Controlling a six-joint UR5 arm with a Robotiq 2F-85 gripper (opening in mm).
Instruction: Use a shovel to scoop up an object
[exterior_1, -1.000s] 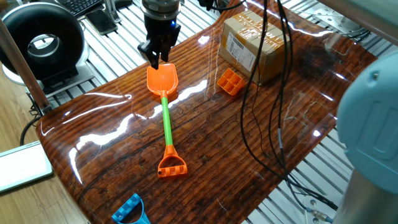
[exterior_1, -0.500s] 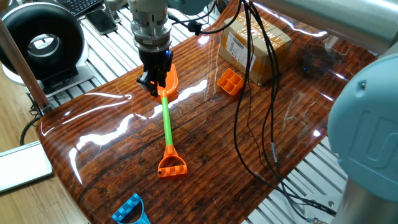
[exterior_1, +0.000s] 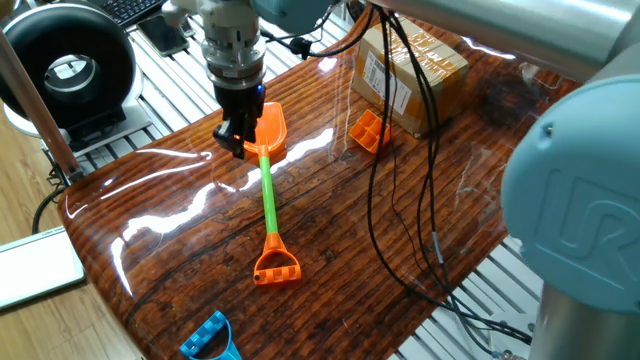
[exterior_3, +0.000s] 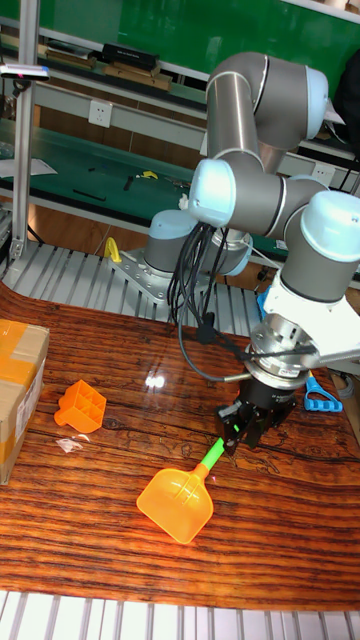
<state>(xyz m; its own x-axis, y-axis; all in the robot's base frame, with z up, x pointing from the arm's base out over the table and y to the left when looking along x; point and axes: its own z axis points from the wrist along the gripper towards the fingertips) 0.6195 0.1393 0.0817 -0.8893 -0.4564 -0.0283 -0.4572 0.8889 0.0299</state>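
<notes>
Pickup is the step I judge myself in: my gripper hangs low over the shovel lying flat on the desk, jaws apart above its green shaft, so next I clamp and steer toward the block beside the cardboard box.

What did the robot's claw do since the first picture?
The gripper slid from above the orange blade toward the left side of the picture and came down toward where the blade meets the green shaft of the shovel. It has not grabbed the shaft yet. The shovel itself, the orange block, the cardboard box and the blue toy stayed put.
</notes>
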